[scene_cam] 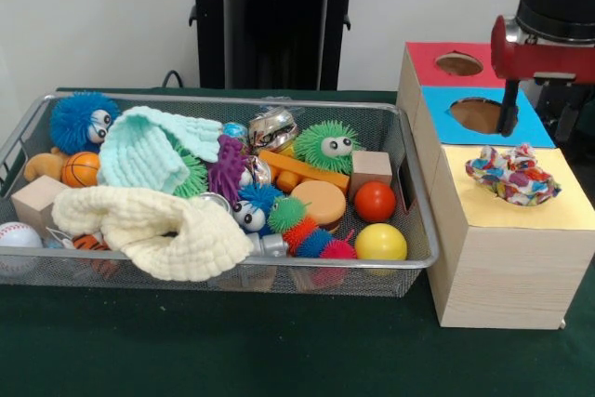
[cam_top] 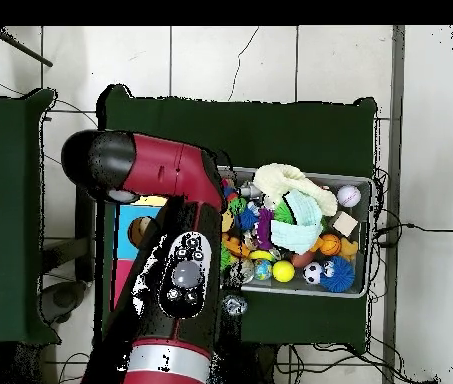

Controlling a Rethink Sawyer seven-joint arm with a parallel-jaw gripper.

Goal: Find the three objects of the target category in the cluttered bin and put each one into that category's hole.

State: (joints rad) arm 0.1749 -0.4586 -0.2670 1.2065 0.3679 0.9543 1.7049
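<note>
On the green table (scene_cam: 279,341), the wire bin (scene_cam: 414,183) is the biggest thing, heaped with cloths, fuzzy toys, balls and blocks. Beside it stand three wooden boxes in a row, topped red (scene_cam: 423,58), blue (scene_cam: 539,127) and yellow (scene_cam: 567,206); the red and blue tops each show a round hole.

A wrapper wad (scene_cam: 513,174) sits on the yellow-topped box, apparently over or in the mouth of its hole, though the hole itself is hidden beneath it. It is a crinkled bundle of shiny plastic printed red, yellow, blue and white, with ragged points sticking up, and most of it is above the box top.

The arm (cam_top: 175,250) reaches over the boxes, and its gripper (scene_cam: 508,109) hangs above the yellow top, over the wad and not touching it. Only one dark finger shows clearly, but the gripper is released.

If the wad is meant to drop through, the sound way is probably to come straight down on its middle and press gently, as springy plastic like this tends to catch on a rim. For the next search, the cloths likely need shifting first, since no other wrapper wad shows plainly in the bin; something shiny (scene_cam: 272,127) near the back may be a can rather than a wrapper.
</note>
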